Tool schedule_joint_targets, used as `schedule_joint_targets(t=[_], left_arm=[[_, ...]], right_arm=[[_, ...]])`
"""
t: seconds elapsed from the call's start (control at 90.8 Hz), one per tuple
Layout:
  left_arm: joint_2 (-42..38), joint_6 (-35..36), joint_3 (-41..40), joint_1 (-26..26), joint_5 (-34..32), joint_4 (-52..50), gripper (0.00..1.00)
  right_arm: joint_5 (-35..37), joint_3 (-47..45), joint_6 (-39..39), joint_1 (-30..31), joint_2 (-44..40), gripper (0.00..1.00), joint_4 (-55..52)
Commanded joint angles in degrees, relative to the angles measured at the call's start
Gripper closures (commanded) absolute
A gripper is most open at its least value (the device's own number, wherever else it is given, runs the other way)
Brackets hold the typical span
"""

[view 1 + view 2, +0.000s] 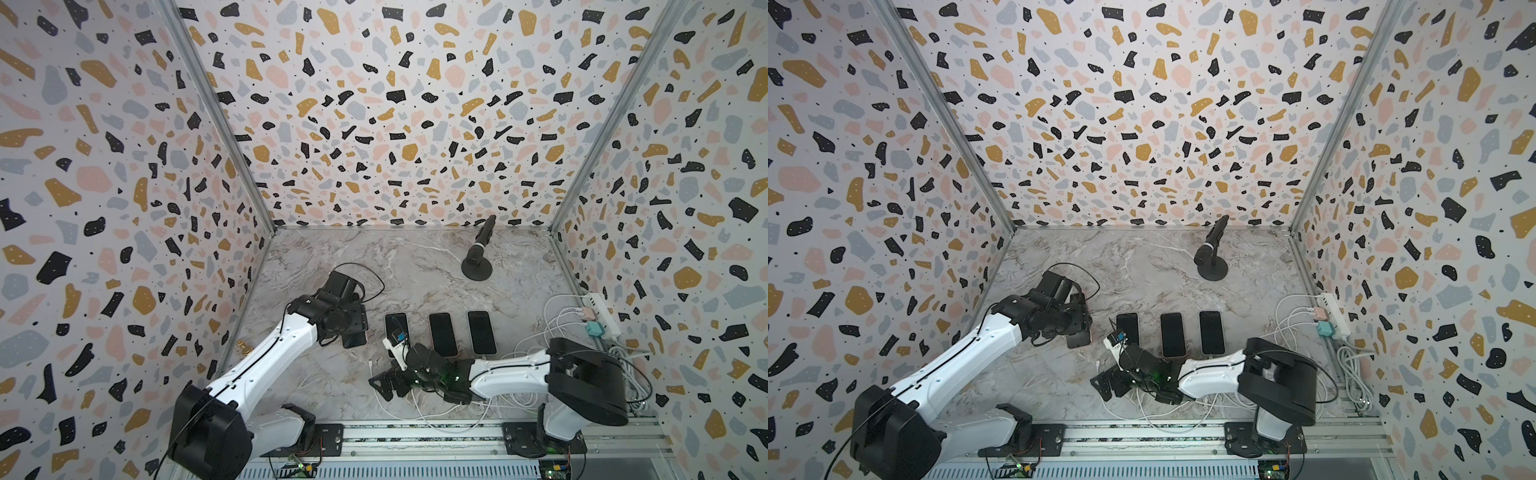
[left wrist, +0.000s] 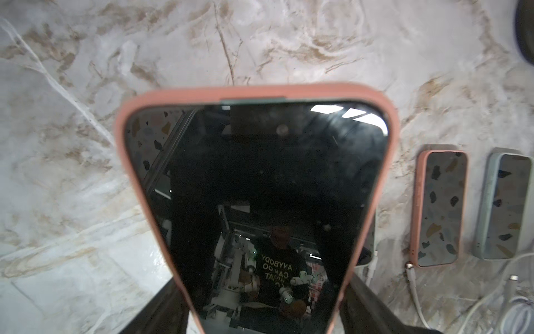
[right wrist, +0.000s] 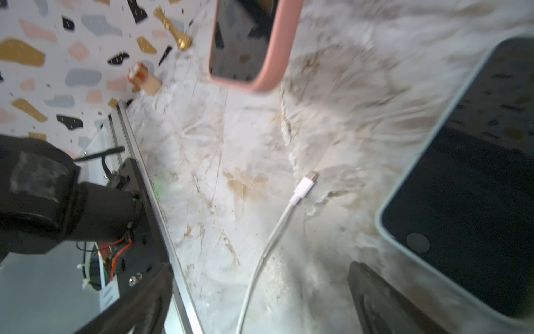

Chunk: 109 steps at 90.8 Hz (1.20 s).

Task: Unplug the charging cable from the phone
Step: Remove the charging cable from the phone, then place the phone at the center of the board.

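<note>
A: How were the arms finished?
B: The left arm (image 1: 266, 357) and right arm (image 1: 511, 374) were clad in white shells, jointed in black, with black cables run alongside.
A: Lights?
B: A green light (image 1: 1156, 376) was seen at the right wrist.

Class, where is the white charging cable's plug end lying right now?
In the right wrist view the white cable plug lies loose on the marble tabletop ahead of the right hand, between the pink-cased phone and the pale-blue-cased phone.

You are looking at a phone (image 2: 257, 188) whose glossy glass is mirroring the room, while its pink case (image 2: 254, 93) is looking matt and rubbery. The table (image 2: 86, 144) is showing smooth, marble-patterned veining. The cable (image 3: 279, 224) is looking like smooth white plastic, its plug (image 3: 304, 186) ending in bare metal.
</note>
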Motion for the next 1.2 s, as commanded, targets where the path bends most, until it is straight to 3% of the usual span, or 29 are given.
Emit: schedule_joint_targets(t=[0.0,0.11,0.22,0.407,0.485,0.54,0.617,0.65,0.683,0.98,1.101,1.189], left_arm=[[3.13,1.75,2.65,0.41,-3.81,-1.39,0.79],[7.66,1.96,3.45,0.41,-3.86,-1.86,0.79],[12.75,1.99,3.87,0.4,-1.78,-1.29,0.8],[19.29,2.39,6.2,0.49,-2.94,-1.63,0.8],[21.43,2.51,6.6,0.49,-2.46,-1.54,0.76],[22.83,2.5,6.74,0.5,-1.54,-1.26,0.64],[23.88,2.37,7.08,0.5,-1.85,-1.85,0.32],[23.92,2.5,7.11,0.5,-1.99,-1.96,0.09],[23.66,2.69,7.19,0.5,-2.58,-2.2,0.01],[19.15,3.34,8.0,0.5,-4.6,-4.22,0.0],[10.52,4.87,10.87,0.53,-9.79,-5.55,0.0],[0.24,5.6,12.14,0.53,-18.04,-2.98,0.0]], right_arm=[[13.43,0.34,-0.67,-1.14,-12.03,0.0,-16.84],[22.99,4.27,-0.47,-1.56,-21.18,0.0,-33.91],[27.09,5.71,1.15,-2.36,-27.25,0.0,-44.59],[28.13,3.09,2.66,-3.21,-36.05,0.0,-48.73],[28.13,2.68,2.74,-3.34,-37.86,0.0,-49.29],[28.13,2.67,2.53,-3.37,-38.66,0.0,-49.45],[27.98,2.9,2.51,-3.45,-39.11,0.0,-50.03],[28.1,3.23,2.55,-3.46,-39.13,0.0,-50.57],[28.23,3.42,2.59,-3.46,-39.14,0.0,-51.13],[31.8,6.63,4.3,-4.45,-42.2,0.0,-59.24],[31.91,10.52,2.92,-9.09,-44.41,0.0,-66.94],[28.0,12.21,-0.9,-16.2,-46.43,0.02,-68.98]])
